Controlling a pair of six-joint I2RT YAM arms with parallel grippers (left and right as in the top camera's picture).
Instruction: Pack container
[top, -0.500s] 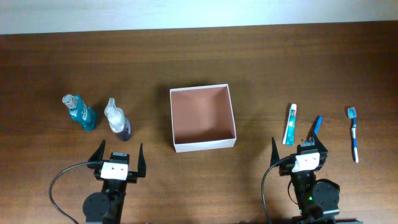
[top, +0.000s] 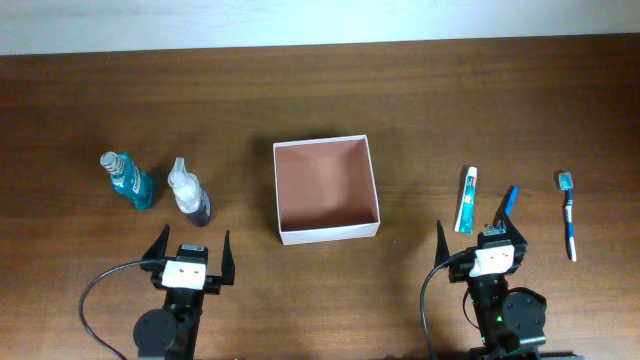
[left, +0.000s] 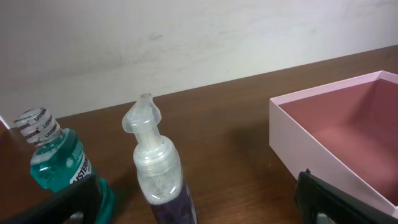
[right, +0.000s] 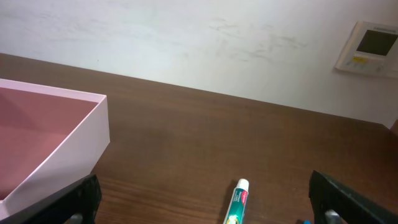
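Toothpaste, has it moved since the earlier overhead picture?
No. The toothpaste lies in the same spot right of the box, apart from it, at the same slight tilt.

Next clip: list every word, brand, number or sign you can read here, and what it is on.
"LISTERINE": on the seal band round the cap of the mouthwash bottle, just legible in the left wrist view.
On that bottle's body label: "LISTERINE", only partly legible.
On the toothpaste tube: print too small to read.
On the wall panel: markings too small to read.
On the pump bottle and the container: no text visible.
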